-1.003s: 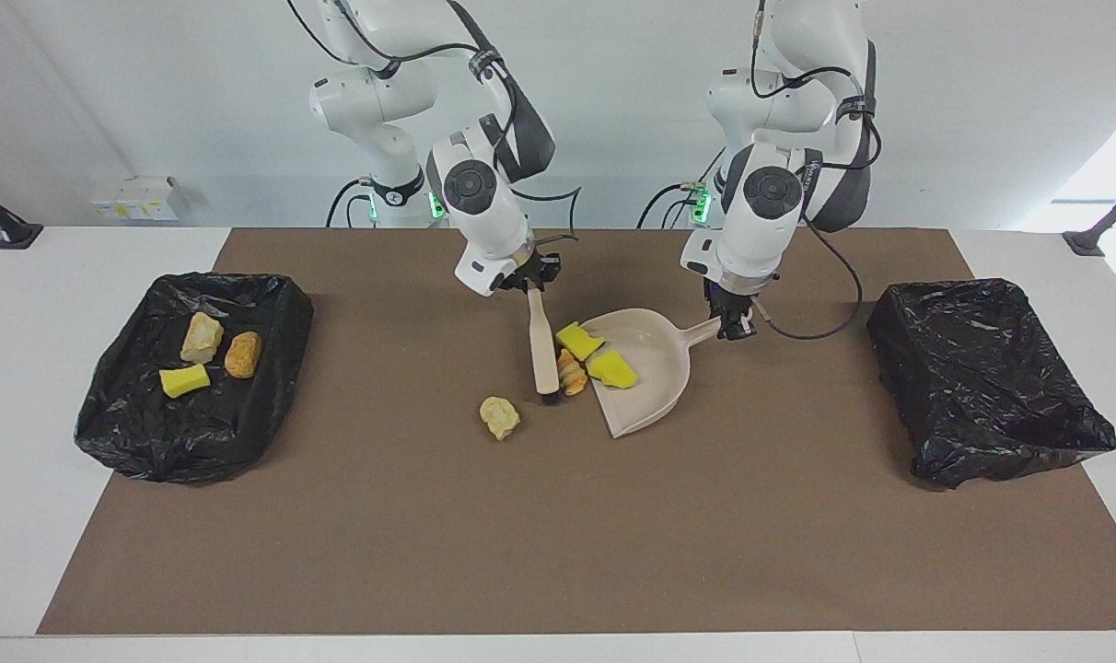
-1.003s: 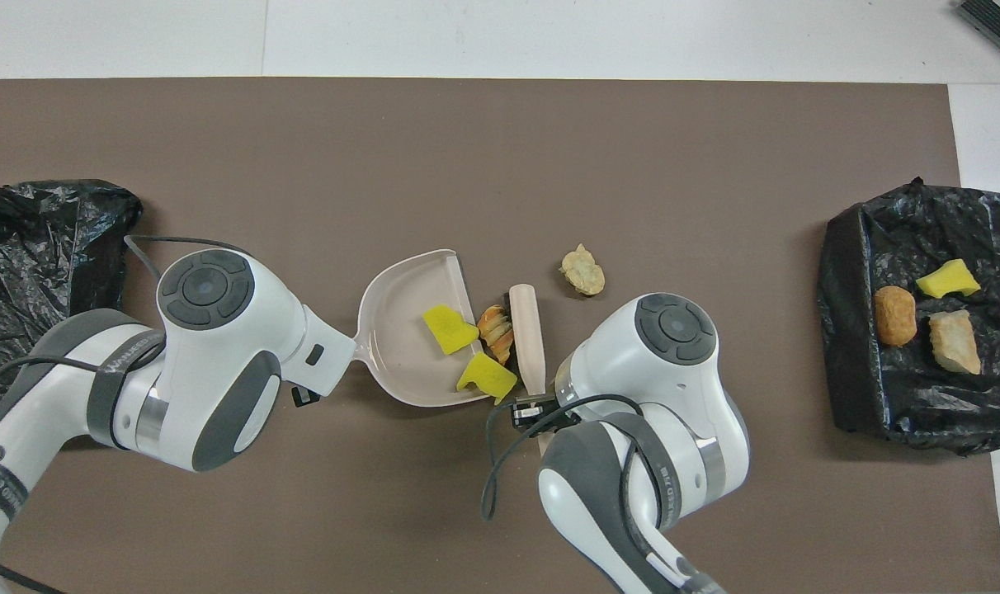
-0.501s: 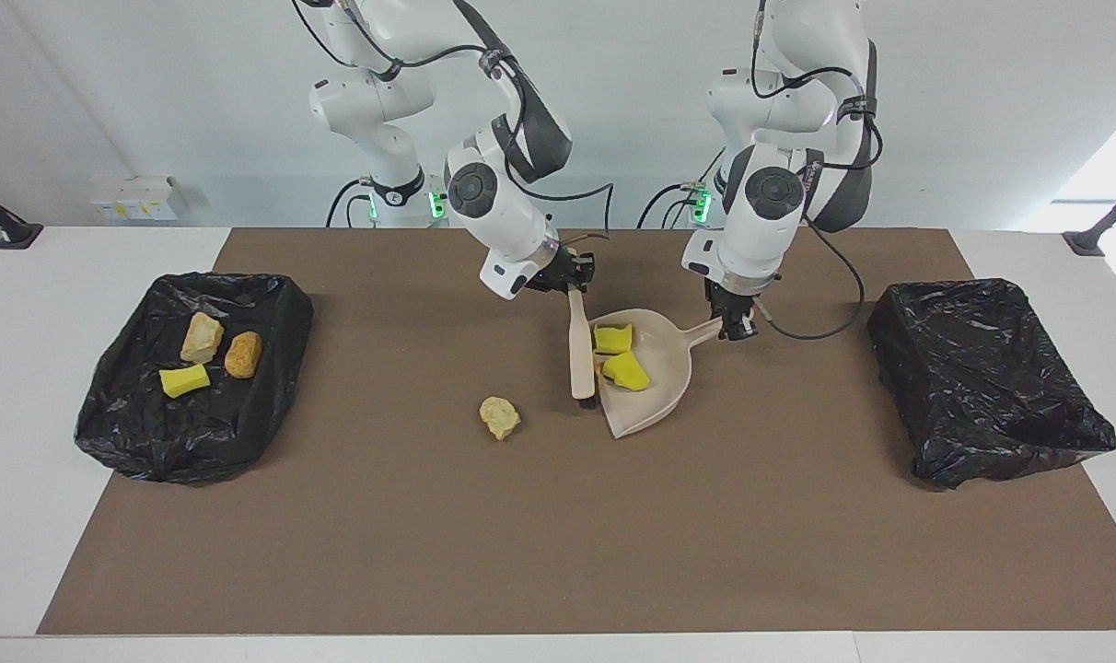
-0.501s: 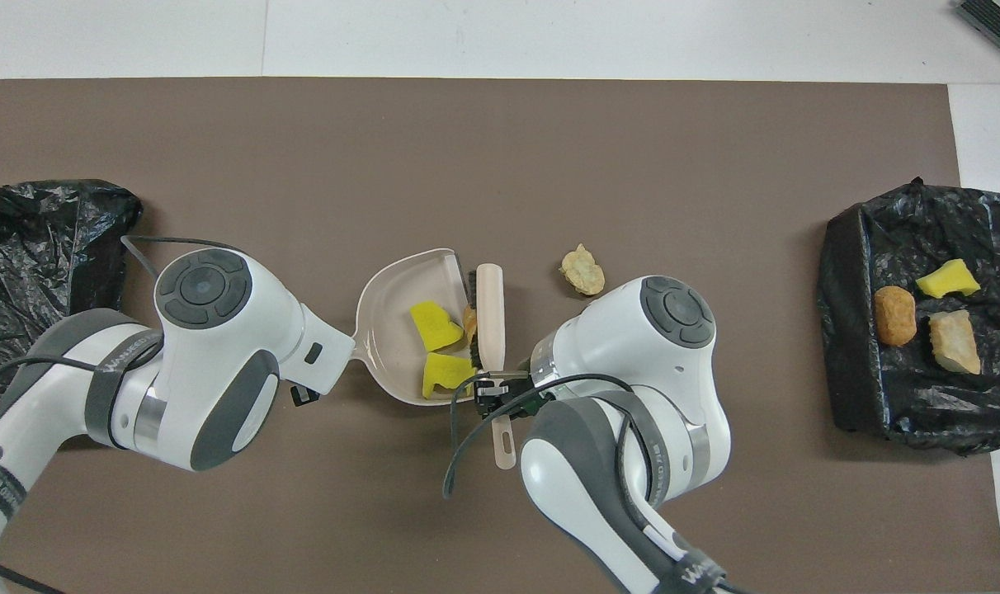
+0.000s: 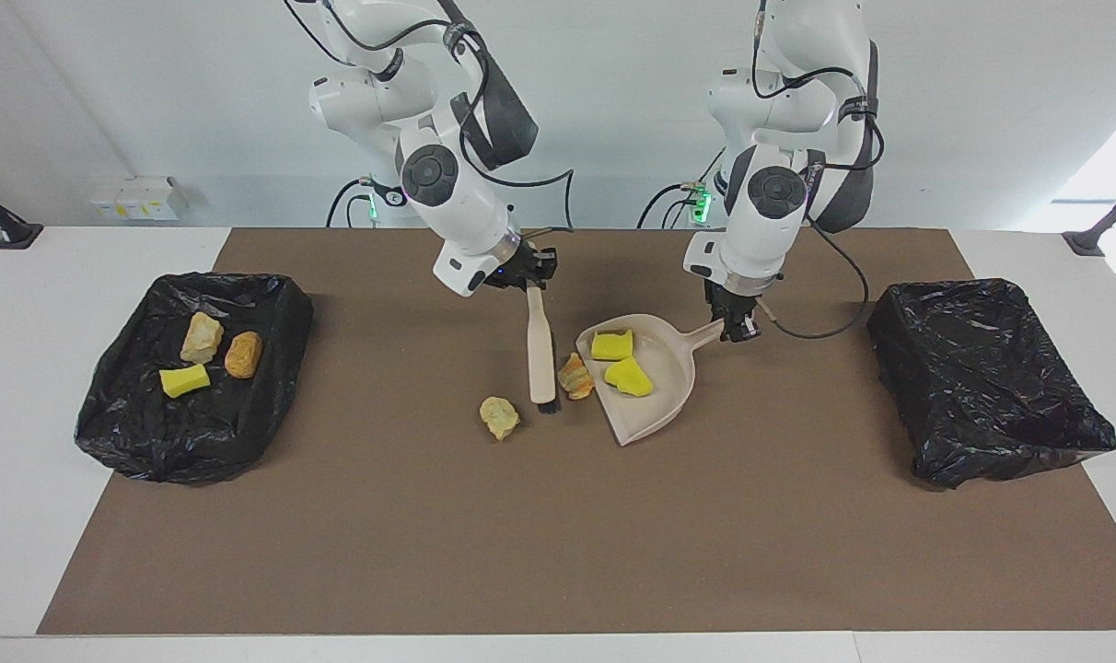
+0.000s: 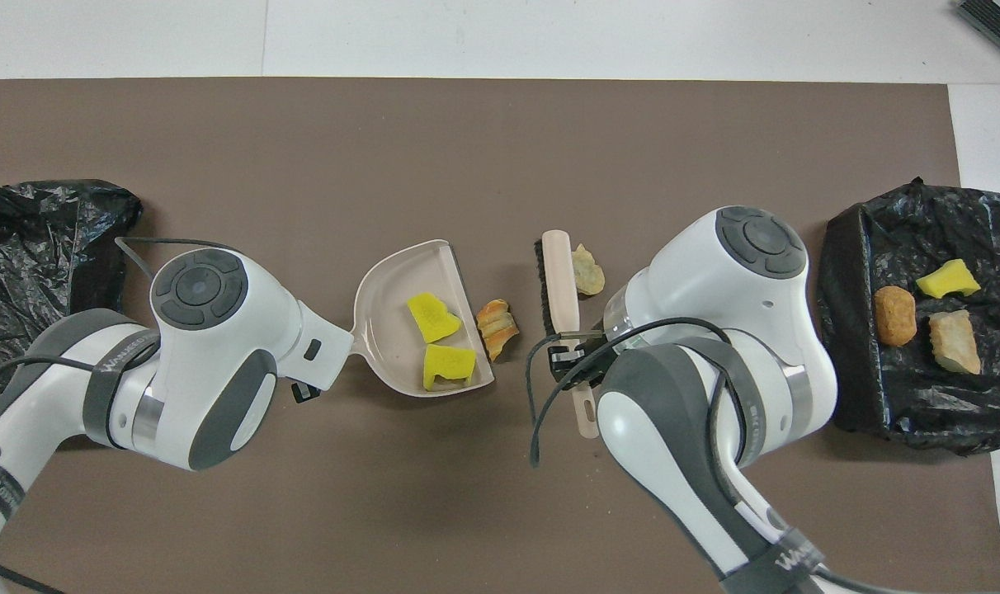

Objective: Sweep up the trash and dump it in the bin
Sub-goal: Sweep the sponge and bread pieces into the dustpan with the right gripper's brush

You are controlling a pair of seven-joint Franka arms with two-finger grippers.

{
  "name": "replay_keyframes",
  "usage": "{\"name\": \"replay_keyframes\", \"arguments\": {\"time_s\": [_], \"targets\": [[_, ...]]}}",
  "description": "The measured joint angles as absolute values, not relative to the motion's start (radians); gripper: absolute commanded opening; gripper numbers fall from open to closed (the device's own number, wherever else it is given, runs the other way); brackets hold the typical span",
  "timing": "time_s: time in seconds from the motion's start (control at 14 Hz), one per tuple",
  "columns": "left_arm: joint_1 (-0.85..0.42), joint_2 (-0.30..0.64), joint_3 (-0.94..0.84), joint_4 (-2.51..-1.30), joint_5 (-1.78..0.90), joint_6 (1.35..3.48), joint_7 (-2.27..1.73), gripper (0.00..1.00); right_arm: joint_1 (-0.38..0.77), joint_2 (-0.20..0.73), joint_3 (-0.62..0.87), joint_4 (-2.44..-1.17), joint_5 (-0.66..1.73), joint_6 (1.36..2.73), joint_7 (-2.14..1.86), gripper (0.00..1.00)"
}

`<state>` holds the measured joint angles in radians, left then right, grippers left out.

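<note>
Two white robot arms work over a desk (image 5: 24, 304) covered by a brown mat (image 5: 558, 534). The left pincer (image 5: 736, 327) is clamped on the handle of a beige dustpan (image 5: 661, 405), which rests on the mat with its open lip facing the right arm's end. The right pincer (image 5: 528, 273) is clamped on the handle of a beige brush (image 5: 541, 354), held bristles down. Two yellow sponge scraps (image 5: 621, 360) lie inside the dustpan. An orange bread scrap (image 5: 575, 376) sits on the mat just outside the lip, between brush and pan. A pale bread scrap (image 5: 500, 416) lies just beside the brush head, on the side away from the pan. Three more scraps (image 5: 210, 354) already lie in the black-lined bin (image 5: 134, 433) at the right arm's end; a second black-lined bin (image 5: 991, 368) stands at the left arm's end. The step in hand looks like lifting the brush away from the pan; when sweeping the orange scrap in, best to keep the bristles low, push straight toward the lip, and hold the pan flat and steady.
</note>
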<state>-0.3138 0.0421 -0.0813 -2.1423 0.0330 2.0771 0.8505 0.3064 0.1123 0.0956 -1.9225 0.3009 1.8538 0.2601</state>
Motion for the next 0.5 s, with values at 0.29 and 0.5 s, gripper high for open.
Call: {"name": "replay_keyframes", "arguments": {"time_s": [0.29,0.5], "targets": [[-0.314,0.041,-0.081,-2.153,0.033,2.09,0.795,0.0,0.215,0.121,0.095,-1.926,0.105,1.851,0.235,0.0],[-0.314,0.04,-0.081,-2.154,0.033,2.092,0.782,0.0,0.175,0.163,0.095,-1.941,0.037,1.892,0.143,0.0]]}}
